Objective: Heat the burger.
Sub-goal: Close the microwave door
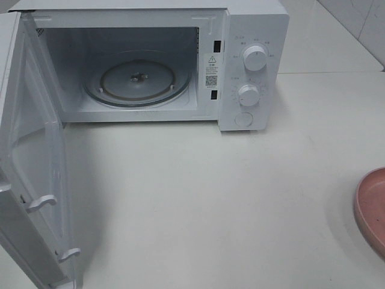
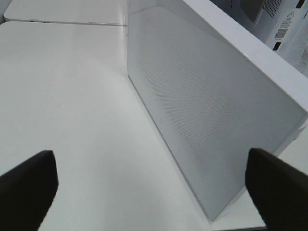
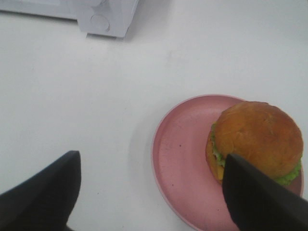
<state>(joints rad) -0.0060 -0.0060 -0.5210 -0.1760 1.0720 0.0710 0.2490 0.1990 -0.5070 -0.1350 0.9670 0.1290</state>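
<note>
One burger: glossy golden-brown domed bun, frilly green lettuce, a bit of yellow cheese peeking out. It sits on one pink plate at the right edge of the white bench. One white microwave stands at the far side, door swung open (two knobs). Both end effectors, left and right, are spread wide, grasping nothing.

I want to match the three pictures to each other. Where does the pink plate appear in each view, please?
Exterior high: only an edge of the pink plate shows, at the right border, on the table.
Left wrist: not in it; this view shows the open microwave door.
Right wrist: the plate lies lower right, with the burger on it.
Shared landmark: the white microwave, whose control corner shows in the right wrist view too.
</note>
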